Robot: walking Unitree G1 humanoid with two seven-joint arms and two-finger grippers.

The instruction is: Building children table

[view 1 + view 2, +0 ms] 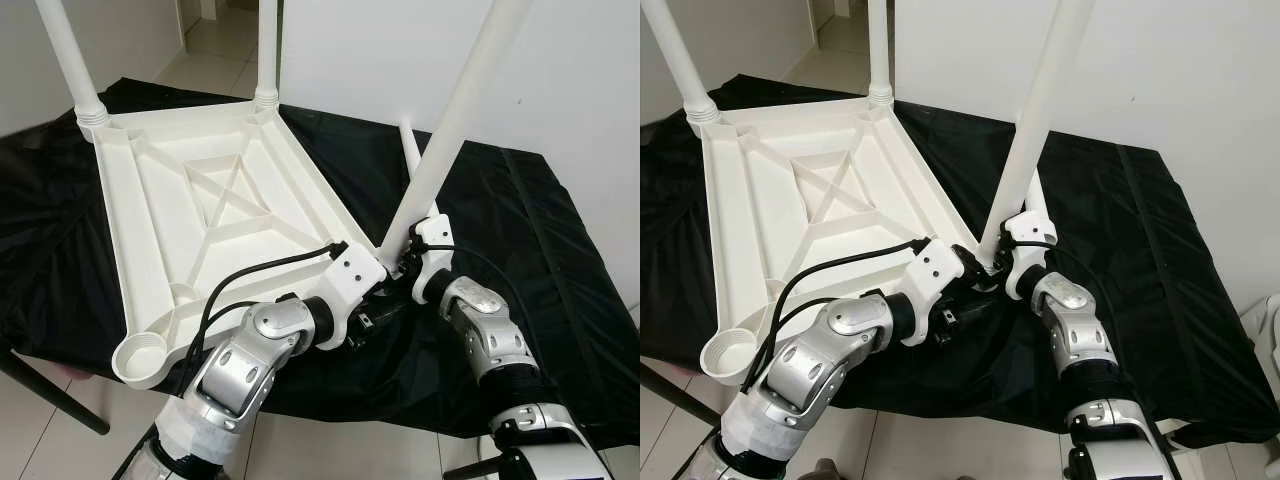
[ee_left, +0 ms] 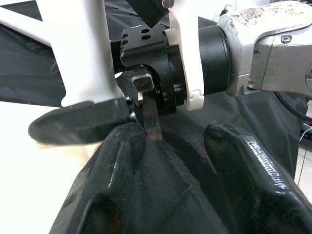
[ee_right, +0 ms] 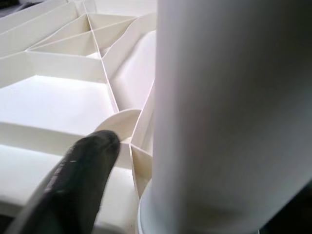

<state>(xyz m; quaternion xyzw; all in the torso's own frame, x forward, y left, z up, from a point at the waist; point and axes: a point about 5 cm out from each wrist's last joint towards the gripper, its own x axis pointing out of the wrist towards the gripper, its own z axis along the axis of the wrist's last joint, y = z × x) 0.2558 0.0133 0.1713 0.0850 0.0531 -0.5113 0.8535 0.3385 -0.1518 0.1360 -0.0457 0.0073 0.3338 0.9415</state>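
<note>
A white plastic tabletop (image 1: pixel 210 215) lies upside down, ribbed underside up, on a work surface draped in black cloth (image 1: pixel 520 250). Two legs are already seated upright in its far corners: one at the far left (image 1: pixel 72 62), one at the far right (image 1: pixel 266 55). The near-left corner socket (image 1: pixel 140 358) is an open ring with nothing in it yet.

The third leg (image 1: pixel 455 125) is what matters now. Its foot end meets the tabletop's near-right corner just in front of both wrists, and its long axis rises from there, tilted away toward the robot's right rather than standing square like the two fitted legs. I judge it needs bringing upright over the socket before it can seat fully.

The right gripper (image 1: pixel 408 262) is nearer, clasping the leg low down, just above the corner; the right wrist view has one black finger (image 3: pixel 80 168) lying beside the leg's base against the ribbed underside. Its forearm reaches forward and inward from the lower right, elbow bent.

The left gripper (image 2: pixel 173 146) comes in from the left, level with the cloth, its two fingers parted wide with nothing between them, aimed at the right wrist and the leg's base. Whether it touches the tabletop edge is probably not decidable from here.
</note>
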